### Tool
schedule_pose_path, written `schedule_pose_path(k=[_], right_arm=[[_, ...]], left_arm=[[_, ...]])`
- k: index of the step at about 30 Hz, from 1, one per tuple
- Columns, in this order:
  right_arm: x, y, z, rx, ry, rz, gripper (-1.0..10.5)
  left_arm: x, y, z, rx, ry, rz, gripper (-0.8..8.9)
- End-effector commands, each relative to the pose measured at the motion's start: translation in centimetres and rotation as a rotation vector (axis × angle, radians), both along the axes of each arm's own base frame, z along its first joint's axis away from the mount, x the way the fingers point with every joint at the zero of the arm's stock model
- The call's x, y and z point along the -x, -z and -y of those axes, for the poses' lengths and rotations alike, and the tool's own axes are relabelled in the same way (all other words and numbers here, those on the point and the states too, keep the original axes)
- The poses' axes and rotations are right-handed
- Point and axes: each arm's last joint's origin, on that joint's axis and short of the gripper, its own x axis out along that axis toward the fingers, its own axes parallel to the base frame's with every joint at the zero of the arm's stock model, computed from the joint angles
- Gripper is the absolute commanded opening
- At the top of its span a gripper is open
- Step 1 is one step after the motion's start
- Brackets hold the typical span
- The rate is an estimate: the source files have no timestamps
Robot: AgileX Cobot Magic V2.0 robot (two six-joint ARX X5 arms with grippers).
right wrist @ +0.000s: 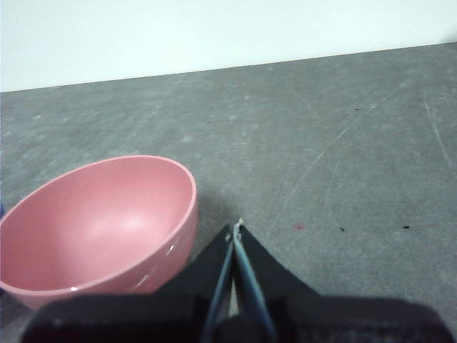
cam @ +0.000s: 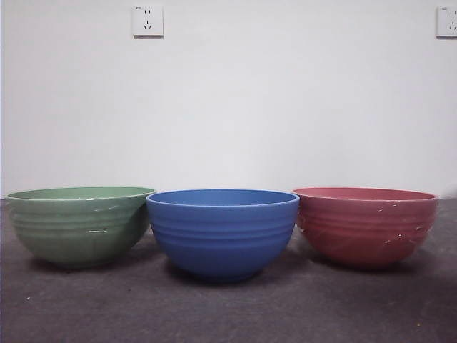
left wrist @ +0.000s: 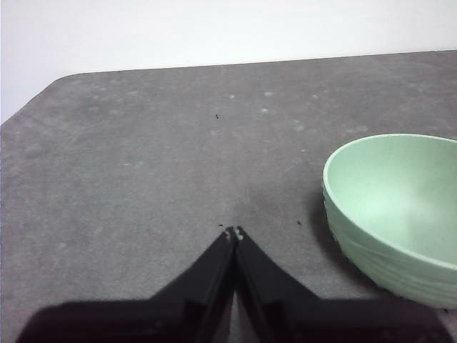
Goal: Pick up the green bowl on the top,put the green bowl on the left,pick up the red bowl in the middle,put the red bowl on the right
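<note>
On the desk (cam: 228, 314), green bowl (cam: 80, 225) at 9 o'clock and red bowl (cam: 365, 226) at 3 o'clock flank the blue bowl (cam: 223, 232), rims nearly touching; left tool (left wrist: 234, 233) and right tool (right wrist: 235, 229) closed, empty.

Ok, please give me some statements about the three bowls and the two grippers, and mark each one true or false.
1. The green bowl stands on the left of the blue bowl. True.
2. The red bowl is stacked inside the blue bowl. False: it stands alone on the table, to the blue bowl's right.
3. The left gripper holds the green bowl. False: it is shut on nothing, with the bowl beside it.
4. The right gripper is shut and empty, near the red bowl. True.
5. All three bowls stand upright. True.
</note>
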Motion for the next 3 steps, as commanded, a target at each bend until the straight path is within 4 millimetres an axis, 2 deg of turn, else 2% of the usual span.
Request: schedule_pose_path(k=[1, 3], right_arm=[[-0.07, 0.31, -0.01, 0.002, 0.002, -0.002, 0.0], [-0.07, 0.31, -0.01, 0.002, 0.001, -0.002, 0.0]], left_arm=[[-0.03, 0.45, -0.03, 0.006, -0.005, -0.017, -0.03], [-0.03, 0.45, -0.03, 0.006, -0.005, -0.017, -0.03]])
